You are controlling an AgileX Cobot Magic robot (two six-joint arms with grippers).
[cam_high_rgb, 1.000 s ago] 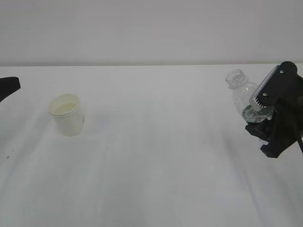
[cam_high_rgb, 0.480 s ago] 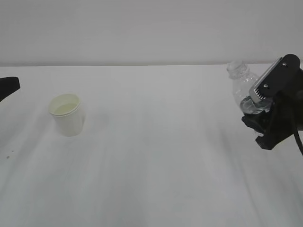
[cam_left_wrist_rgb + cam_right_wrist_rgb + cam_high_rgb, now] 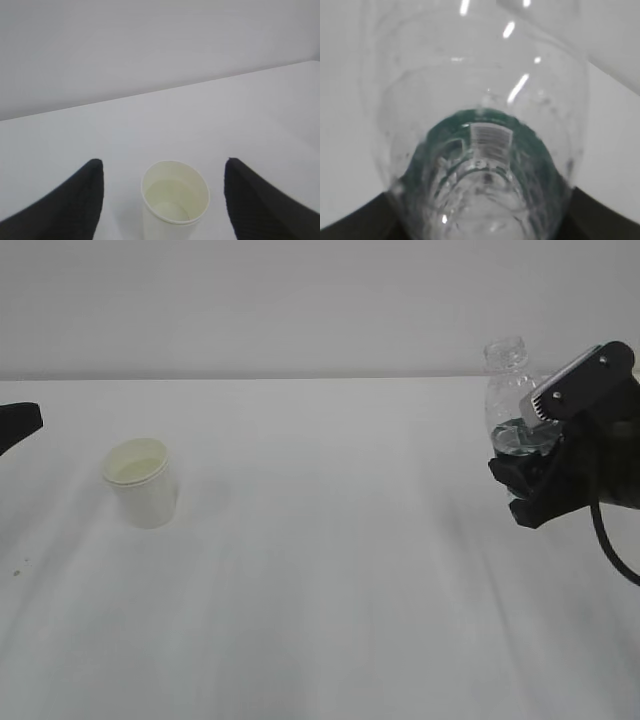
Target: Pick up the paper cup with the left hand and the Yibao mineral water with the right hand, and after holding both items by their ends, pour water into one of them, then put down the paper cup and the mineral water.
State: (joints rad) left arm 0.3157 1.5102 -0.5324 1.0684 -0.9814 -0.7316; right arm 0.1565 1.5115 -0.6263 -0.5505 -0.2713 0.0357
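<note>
The exterior high view and the left wrist view showed liquid in the paper cup (image 3: 175,199), which stood on the table (image 3: 330,570) between the left hand's (image 3: 162,197) spread jaws, untouched. At far right, the right hand (image 3: 530,455) was clamped around the near-upright Yibao mineral water (image 3: 508,390)
</note>
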